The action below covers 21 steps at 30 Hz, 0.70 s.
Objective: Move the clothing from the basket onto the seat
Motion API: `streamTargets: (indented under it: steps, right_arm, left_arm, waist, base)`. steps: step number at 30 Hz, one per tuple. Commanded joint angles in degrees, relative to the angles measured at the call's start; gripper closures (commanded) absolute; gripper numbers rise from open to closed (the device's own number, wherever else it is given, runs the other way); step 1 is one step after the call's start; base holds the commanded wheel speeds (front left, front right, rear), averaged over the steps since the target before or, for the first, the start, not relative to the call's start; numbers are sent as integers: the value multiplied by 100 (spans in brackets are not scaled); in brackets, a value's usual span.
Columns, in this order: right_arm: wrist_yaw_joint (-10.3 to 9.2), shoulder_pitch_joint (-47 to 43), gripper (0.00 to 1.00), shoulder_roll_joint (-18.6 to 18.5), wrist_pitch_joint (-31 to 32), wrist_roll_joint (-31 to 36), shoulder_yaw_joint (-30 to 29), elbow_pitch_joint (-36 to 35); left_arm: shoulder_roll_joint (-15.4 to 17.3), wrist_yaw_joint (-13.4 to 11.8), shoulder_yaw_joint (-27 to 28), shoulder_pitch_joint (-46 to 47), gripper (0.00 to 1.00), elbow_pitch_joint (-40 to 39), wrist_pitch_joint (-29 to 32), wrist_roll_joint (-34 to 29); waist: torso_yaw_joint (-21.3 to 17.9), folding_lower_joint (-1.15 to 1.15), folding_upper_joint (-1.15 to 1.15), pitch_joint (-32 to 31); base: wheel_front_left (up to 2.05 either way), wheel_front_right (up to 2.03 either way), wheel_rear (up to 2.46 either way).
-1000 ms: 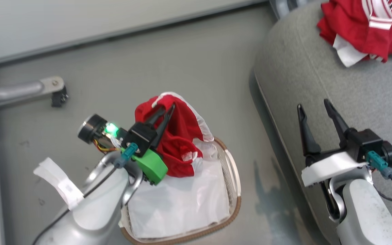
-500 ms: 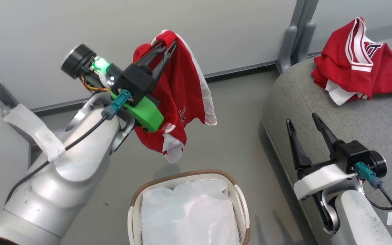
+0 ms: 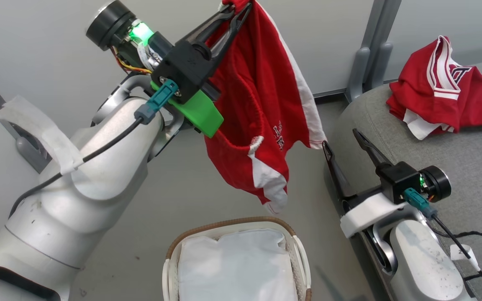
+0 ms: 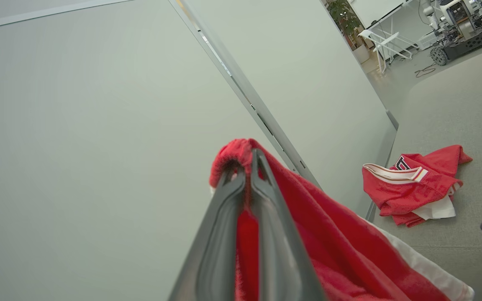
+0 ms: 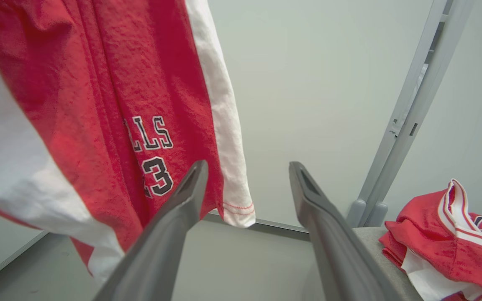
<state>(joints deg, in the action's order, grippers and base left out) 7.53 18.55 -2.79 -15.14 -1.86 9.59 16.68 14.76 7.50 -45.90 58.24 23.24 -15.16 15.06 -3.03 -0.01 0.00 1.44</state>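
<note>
**Shorts aloft, jersey down on the seat**

The left pincer is raised high, its fingers pressed together on a bunched edge of the red shorts. The shorts hang straight down from it, clear of everything, with white side panels and dark lettering on show. Well below that pincer the basket sits on the floor, its white liner inside. The right pincer is spread wide with nothing between its fingers. It sits at the edge of the grey seat, just beside the dangling hem. Beyond its fingertips, the red jersey lies crumpled on the seat, apart from both pincers.
</note>
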Motion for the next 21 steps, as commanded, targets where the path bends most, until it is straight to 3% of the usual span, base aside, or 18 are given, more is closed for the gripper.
streamTargets:
  steps: [1,8,21]
  right_arm:
    - [-8,143,0,-21,-2,127,-21,73]
    - [-8,613,0,-27,-1,584,85,606]
    - [-8,1587,0,-766,-2,-415,2211,1473]
  left_arm:
    - [-37,-8,-32,82,100,-52,3,75]
    - [-96,-8,-220,125,100,-264,4,111]
    - [-90,-8,-792,154,100,-592,3,399]
  waist:
    - [59,1,0,-34]
    - [208,1,0,-92]
    - [443,1,0,-224]
  base:
    - [0,0,0]
    - [0,0,0]
    - [0,0,0]
